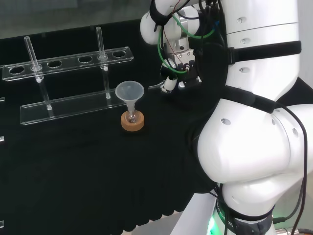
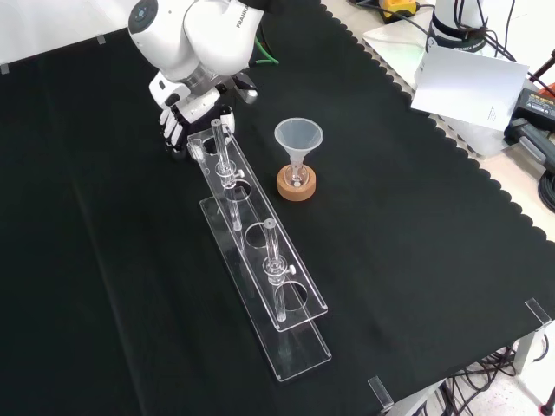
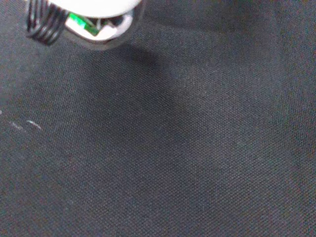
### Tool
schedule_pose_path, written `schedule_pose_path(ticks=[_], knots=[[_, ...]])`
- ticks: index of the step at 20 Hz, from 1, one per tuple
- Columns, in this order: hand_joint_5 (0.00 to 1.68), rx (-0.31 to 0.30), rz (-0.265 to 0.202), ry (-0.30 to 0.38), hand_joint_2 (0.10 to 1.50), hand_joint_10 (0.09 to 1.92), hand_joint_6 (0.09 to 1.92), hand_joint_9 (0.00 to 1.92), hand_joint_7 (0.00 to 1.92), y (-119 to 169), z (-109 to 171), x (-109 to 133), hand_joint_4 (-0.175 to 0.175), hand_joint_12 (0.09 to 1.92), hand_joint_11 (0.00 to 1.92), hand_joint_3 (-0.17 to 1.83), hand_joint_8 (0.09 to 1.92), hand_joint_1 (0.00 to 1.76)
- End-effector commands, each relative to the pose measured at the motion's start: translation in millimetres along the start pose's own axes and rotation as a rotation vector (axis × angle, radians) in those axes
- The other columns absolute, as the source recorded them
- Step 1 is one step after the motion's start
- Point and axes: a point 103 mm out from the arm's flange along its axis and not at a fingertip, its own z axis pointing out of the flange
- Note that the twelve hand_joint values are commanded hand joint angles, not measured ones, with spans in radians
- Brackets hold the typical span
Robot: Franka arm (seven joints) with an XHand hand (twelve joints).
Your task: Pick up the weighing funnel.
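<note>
In the head view my hand (image 1: pixel 172 81) hangs low over the cloth, to the right of the funnel. A thin pale clear sliver (image 1: pixel 155 87), possibly the weighing funnel, sticks out to the left of the hand. Whether the hand holds it or it lies on the cloth I cannot tell. In the front view the hand (image 2: pixel 176 120) sits low at the far end of the clear rack, under the white arm link. The wrist view looks closely onto black cloth, with a blurred white part of the hand (image 3: pixel 94 19) and two faint glints (image 3: pixel 24 124).
The big funnel (image 1: pixel 129 93) (image 2: pixel 298 136) stands in a small flask on a cork ring (image 1: pixel 132 122) (image 2: pixel 297 185). A long clear tube rack (image 1: pixel 68 83) (image 2: pixel 260 260) with two upright tubes lies beside it. The cloth's scalloped edge (image 2: pixel 486 186) runs along the right in the front view.
</note>
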Motion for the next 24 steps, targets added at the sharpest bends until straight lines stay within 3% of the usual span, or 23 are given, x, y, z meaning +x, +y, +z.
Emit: schedule_pose_path(ticks=[1, 12, 15, 17, 18, 20, 24], knots=[[0.58, 0.008, 0.004, -0.001, 0.6, 0.53, 0.52, 0.68, 0.43, 3.5, 1.7, 0.0, 0.011, 1.29, 0.45, 0.63, 0.67, 0.94], [0.62, 0.007, 0.012, 0.007, 0.61, 0.53, 0.59, 0.69, 0.43, 4.9, 6.1, -3.8, 0.018, 1.29, 0.46, 0.64, 0.67, 0.93], [0.82, 0.006, 0.022, -0.001, 0.65, 0.53, 0.66, 0.7, 0.45, 4.6, 7.5, -5.1, 0.059, 1.29, 0.47, 0.65, 0.67, 0.94], [0.98, 0.008, 0.03, -0.007, 0.85, 0.54, 0.82, 0.71, 0.46, 4.7, 8.2, -5.1, 0.137, 1.29, 0.48, 0.38, 0.68, 1.0], [1.03, 0.009, 0.036, -0.012, 0.91, 0.54, 0.84, 0.72, 0.47, 4.8, 8.5, -4.8, 0.156, 1.29, 0.48, 0.29, 0.68, 1.03], [1.09, 0.007, 0.048, -0.02, 0.94, 0.53, 0.83, 0.74, 0.49, 4.6, 8.7, -4.8, 0.172, 1.27, 0.51, 0.22, 0.67, 1.05], [1.13, -0.019, 0.058, -0.024, 0.82, 0.48, 0.85, 0.8, 0.53, 1.7, 1.3, -6.4, 0.175, 1.23, 0.57, 0.45, 0.64, 1.07]])
